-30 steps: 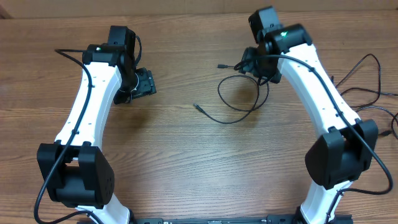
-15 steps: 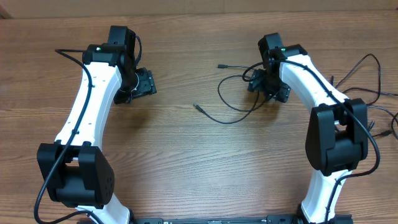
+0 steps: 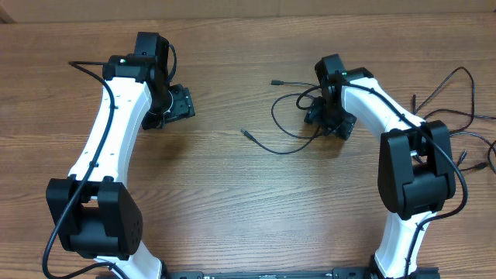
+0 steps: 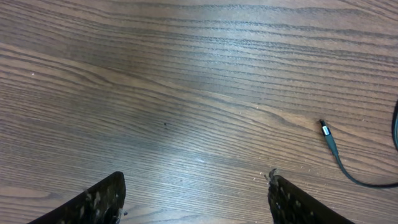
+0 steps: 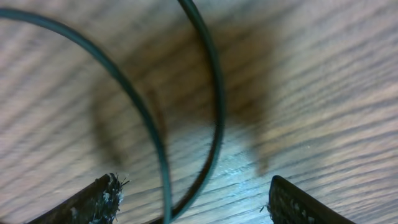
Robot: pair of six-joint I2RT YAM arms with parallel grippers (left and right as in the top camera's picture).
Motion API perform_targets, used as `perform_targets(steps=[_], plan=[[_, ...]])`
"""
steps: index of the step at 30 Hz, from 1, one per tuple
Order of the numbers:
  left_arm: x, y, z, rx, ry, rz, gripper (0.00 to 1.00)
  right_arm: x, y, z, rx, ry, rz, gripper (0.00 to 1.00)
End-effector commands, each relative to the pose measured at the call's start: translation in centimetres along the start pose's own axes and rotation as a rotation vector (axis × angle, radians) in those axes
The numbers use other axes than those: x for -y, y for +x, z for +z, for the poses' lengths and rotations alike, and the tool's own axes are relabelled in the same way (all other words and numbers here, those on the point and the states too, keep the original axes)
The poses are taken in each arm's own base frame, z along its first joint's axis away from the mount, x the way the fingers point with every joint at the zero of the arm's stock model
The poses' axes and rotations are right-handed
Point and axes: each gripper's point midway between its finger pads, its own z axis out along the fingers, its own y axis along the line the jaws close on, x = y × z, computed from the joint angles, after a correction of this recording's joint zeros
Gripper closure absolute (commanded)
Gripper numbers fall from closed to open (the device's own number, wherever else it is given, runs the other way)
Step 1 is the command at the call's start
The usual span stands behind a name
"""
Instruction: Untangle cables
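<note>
A thin black cable (image 3: 288,124) lies looped on the wooden table right of centre, with one plug end (image 3: 246,133) toward the middle and another plug (image 3: 275,82) farther back. My right gripper (image 3: 328,118) is down over the loop's right side, open. In the right wrist view two cable strands (image 5: 211,99) run between its spread fingers (image 5: 193,199). My left gripper (image 3: 180,102) is open and empty over bare wood at the left. The left wrist view (image 4: 196,196) shows the plug end (image 4: 326,132) ahead to the right.
More black cables (image 3: 453,101) lie tangled at the table's right edge beside the right arm. The table (image 3: 232,194) is brown wood grain.
My right gripper has come down and toward the front onto the loop's right side, and its arm has folded in. The left arm has not moved.
</note>
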Motion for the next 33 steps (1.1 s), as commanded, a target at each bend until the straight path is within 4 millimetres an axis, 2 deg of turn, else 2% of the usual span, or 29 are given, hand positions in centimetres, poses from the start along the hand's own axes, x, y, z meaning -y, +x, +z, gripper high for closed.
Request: perform_targets(steps=[1, 5, 7, 11, 15, 18, 24, 27, 30, 33], plan=[[0.5, -0.3, -0.7, 0.019, 0.022, 0.005, 0.27, 0.5, 0.9, 1.4, -0.024, 0.021, 0.046, 0.25], [0.5, -0.3, -0.7, 0.019, 0.021, 0.005, 0.27, 0.9, 1.4, 2.1, -0.032, 0.027, 0.046, 0.35], [0.5, -0.3, -0.7, 0.019, 0.022, 0.005, 0.27, 0.8, 1.7, 2.3, -0.045, 0.017, 0.046, 0.51], [0.5, -0.3, -0.7, 0.019, 0.022, 0.005, 0.27, 0.1, 2.6, 2.4, -0.09, -0.026, 0.047, 0.72], [0.5, -0.3, -0.7, 0.019, 0.022, 0.005, 0.27, -1.0, 3.4, 2.3, -0.139, -0.089, 0.048, 0.84], [0.5, -0.3, -0.7, 0.019, 0.022, 0.005, 0.27, -1.4, 3.8, 2.2, -0.16, -0.112, 0.048, 0.96], [0.6, -0.2, -0.7, 0.017, 0.028, 0.005, 0.27, -2.0, 3.9, 2.0, -0.176, -0.145, 0.033, 0.96], [0.6, -0.2, -0.7, 0.016, 0.028, 0.005, 0.26, -2.1, 3.4, 1.6, -0.167, -0.153, 0.033, 0.96], [0.6, -0.2, -0.7, 0.016, 0.028, 0.005, 0.27, -2.4, 1.9, -0.2, -0.129, -0.183, -0.001, 0.96], [0.6, -0.2, -0.7, 0.016, 0.028, 0.005, 0.27, -2.2, -0.4, -3.3, -0.056, -0.198, -0.005, 0.96]])
